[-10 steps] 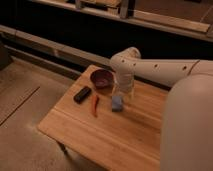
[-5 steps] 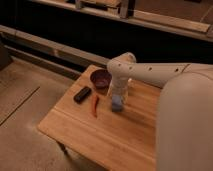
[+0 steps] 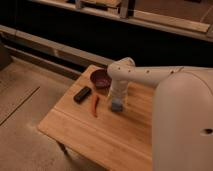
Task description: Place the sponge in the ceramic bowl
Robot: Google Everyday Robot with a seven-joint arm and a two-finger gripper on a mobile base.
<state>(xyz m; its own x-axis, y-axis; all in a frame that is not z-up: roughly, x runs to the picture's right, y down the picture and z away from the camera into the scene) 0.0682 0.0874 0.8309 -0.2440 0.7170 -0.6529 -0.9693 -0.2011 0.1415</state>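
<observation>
**Jaws above the sponge, bowl close by**

The jaws hang from the white arm (image 3: 145, 75), pointing down at the wooden counter (image 3: 95, 137); they are partly open. Just beneath them shows the sponge (image 3: 117, 105), a small blue-grey block with soft edges. The ceramic bowl (image 3: 100, 78), round and dark reddish-brown, stands near the jaws, behind and picture-left. Farther left lie an orange-red stick (image 3: 95, 106) and a flat black object (image 3: 82, 94).

Gripper (image 3: 118, 99) at sponge (image 3: 117, 106); ceramic bowl (image 3: 99, 79) near, unblocked.
</observation>
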